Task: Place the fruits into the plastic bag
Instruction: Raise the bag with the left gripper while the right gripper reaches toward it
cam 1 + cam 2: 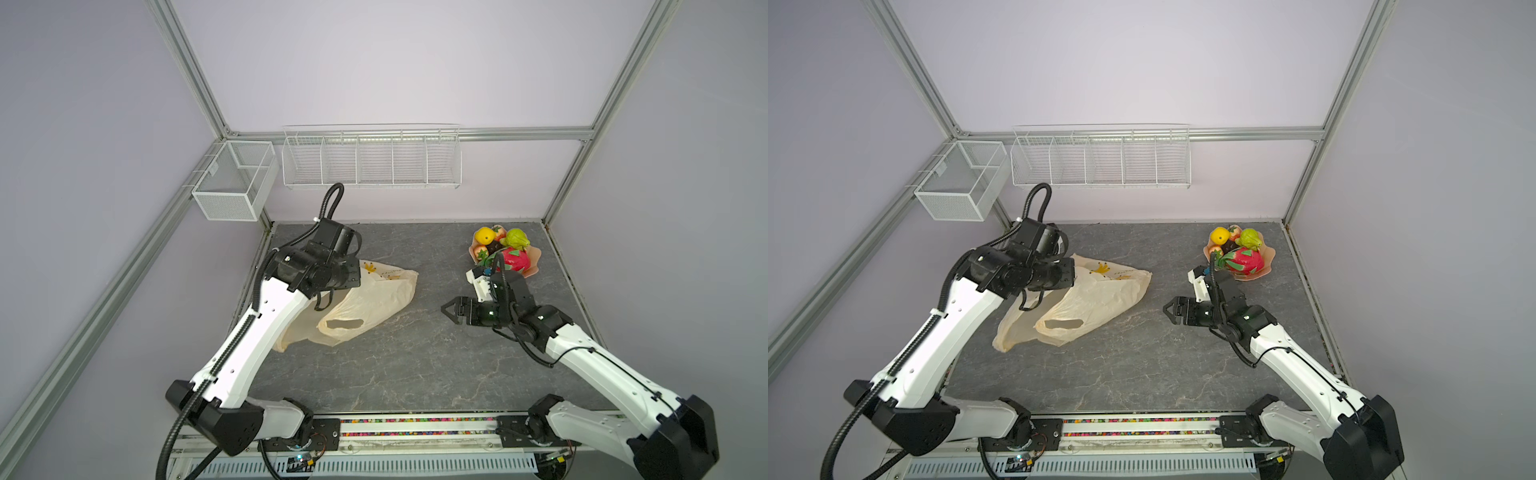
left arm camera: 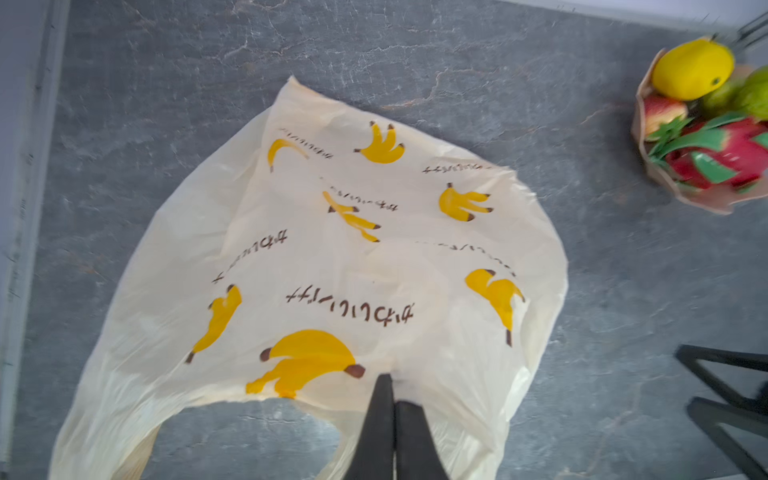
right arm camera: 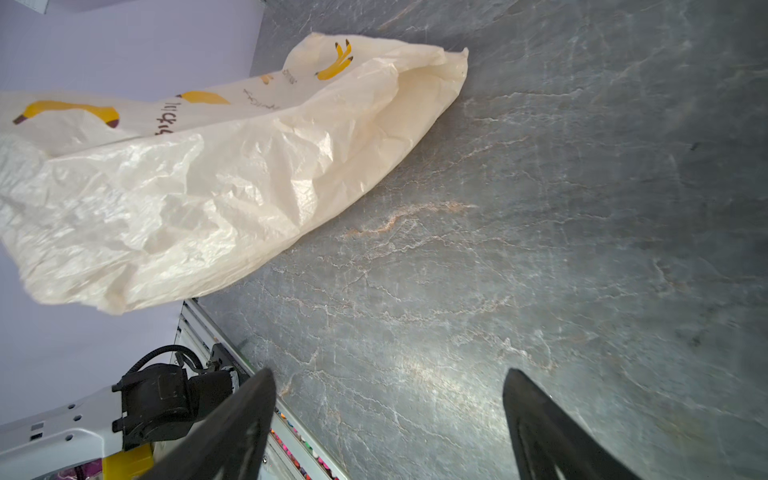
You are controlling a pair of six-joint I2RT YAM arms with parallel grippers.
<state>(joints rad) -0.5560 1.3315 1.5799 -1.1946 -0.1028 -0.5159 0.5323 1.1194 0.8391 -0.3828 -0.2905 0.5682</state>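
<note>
1. Left tool (image 2: pixel 394 392): jaws pressed together on the film of the plastic bag (image 1: pixel 374 297), near its mouth edge. That side of the bag is lifted off the worktop (image 1: pixel 415 365). The rest lies slack on it, left of centre in both top views.
2. Right tool (image 3: pixel 390 376): jaws spread wide, nothing between them. It hangs over bare worktop between the bag and the bowl (image 1: pixel 533 272).
3. Fruits (image 1: pixel 500 249): all heaped in the bowl at the far right corner, none in the bag. Dragon fruit (image 1: pixel 515 258) is on the near side, with the yellow fruit (image 1: pixel 484 236) and green lumpy fruit (image 1: pixel 515 239) behind.
4. Risk: the film is thin and slick. The pinch may slip under a fruit's weight and drop the mouth.
5. Risk: cannot tell whether one layer or both are pinched. If both, the mouth is closed, and a fruit would land on top and roll off.
6. Risk: the dragon fruit looks bulky for the jaws. A poor grasp could squirt it out or knock its neighbours off the heap.
7. Risk: both arms meet at the mouth, so a low approach could make them clash.
</note>
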